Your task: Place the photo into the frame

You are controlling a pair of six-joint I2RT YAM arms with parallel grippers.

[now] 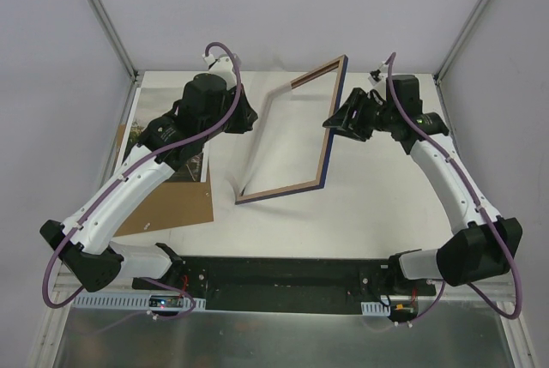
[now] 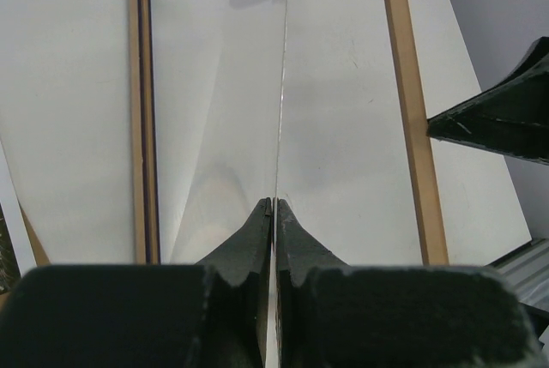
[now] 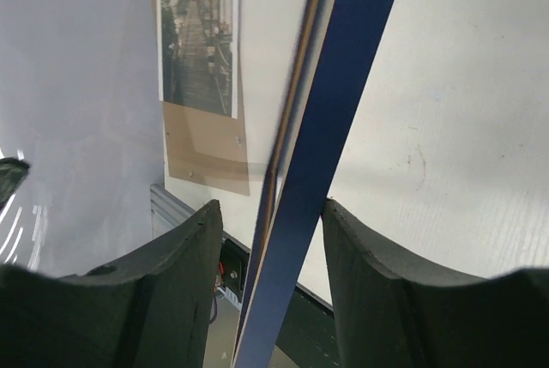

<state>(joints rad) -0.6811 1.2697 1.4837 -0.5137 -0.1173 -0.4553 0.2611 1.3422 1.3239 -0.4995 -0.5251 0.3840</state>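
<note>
At twelve o'clock above the counter (image 1: pixel 377 214), right fingers (image 3: pixel 268 214) stand part open around the navy-blue rectangular wooden frame (image 1: pixel 328 132); left fingers (image 2: pixel 273 214) pinch its clear pane (image 2: pixel 223 128). Closing the right fingers comes next.

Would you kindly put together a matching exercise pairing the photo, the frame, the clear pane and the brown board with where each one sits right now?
Things:
1. photo
2. frame
3. clear pane
4. brown board

Places:
A. pinched in the left gripper
B. flat on the table, partly under the photo
C. tipped up, its edge between the right gripper's fingers
D. flat on the brown board, at the table's left side

Pairs: 1-D, 2-C, 3-A, 4-B
</note>
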